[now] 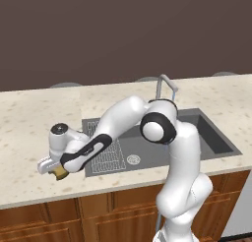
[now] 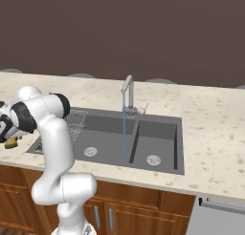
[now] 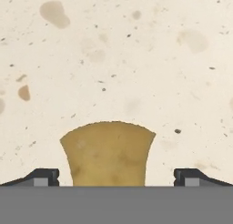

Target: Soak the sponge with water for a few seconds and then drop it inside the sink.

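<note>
The sponge (image 3: pixel 108 154) lies on the speckled surface (image 3: pixel 136 59) left of the sink (image 1: pixel 206 137), well apart from the thin stream of water (image 2: pixel 124 129) falling from the faucet (image 2: pixel 128 93) into a basin. The gripper (image 3: pixel 116 177) hangs low over the sponge, its jaws spread wide with one fingertip (image 3: pixel 43 176) on each side and neither touching it.

Setting: rendered kitchen. Speckled beige counter (image 1: pixel 29 118) over brown wood cabinets (image 1: pixel 113 219), dark grey double sink (image 2: pixel 158 129) set into it, grey gooseneck faucet (image 2: pixel 127 93) running water (image 2: pixel 124 129), plain dark brown wall (image 1: pixel 123 29) on the far side.
</note>
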### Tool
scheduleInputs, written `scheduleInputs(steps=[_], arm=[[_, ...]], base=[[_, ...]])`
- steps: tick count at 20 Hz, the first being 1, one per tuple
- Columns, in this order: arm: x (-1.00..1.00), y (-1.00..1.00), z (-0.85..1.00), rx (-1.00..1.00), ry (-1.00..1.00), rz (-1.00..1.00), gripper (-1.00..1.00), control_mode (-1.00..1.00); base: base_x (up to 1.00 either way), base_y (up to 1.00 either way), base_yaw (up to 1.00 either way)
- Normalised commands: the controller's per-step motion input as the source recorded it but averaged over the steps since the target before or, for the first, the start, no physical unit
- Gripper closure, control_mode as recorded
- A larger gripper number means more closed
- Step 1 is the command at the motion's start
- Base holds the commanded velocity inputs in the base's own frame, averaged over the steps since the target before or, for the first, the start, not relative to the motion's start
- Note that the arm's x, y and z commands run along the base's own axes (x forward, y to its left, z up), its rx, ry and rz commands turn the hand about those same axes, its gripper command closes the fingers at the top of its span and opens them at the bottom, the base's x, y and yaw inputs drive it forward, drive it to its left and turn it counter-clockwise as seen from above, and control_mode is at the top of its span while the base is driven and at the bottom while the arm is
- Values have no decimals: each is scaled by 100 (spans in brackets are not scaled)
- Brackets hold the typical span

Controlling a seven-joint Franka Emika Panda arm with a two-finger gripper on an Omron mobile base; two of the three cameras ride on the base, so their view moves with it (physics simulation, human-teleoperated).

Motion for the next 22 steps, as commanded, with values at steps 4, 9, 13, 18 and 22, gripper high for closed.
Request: scheduleInputs(steps=[4,9,13,18,22], arm=[[0,0,-19,0,0,0,-100,-100],[0,0,-29,0,0,0,-100,-100],[0,0,-7,0,0,0,-100,-100],[0,0,0,0,0,0,-100,-100],[0,0,0,0,0,0,100,-100]], base=[[0,0,0],[0,0,0],[0,0,0],[0,0,0],[0,0,0]])
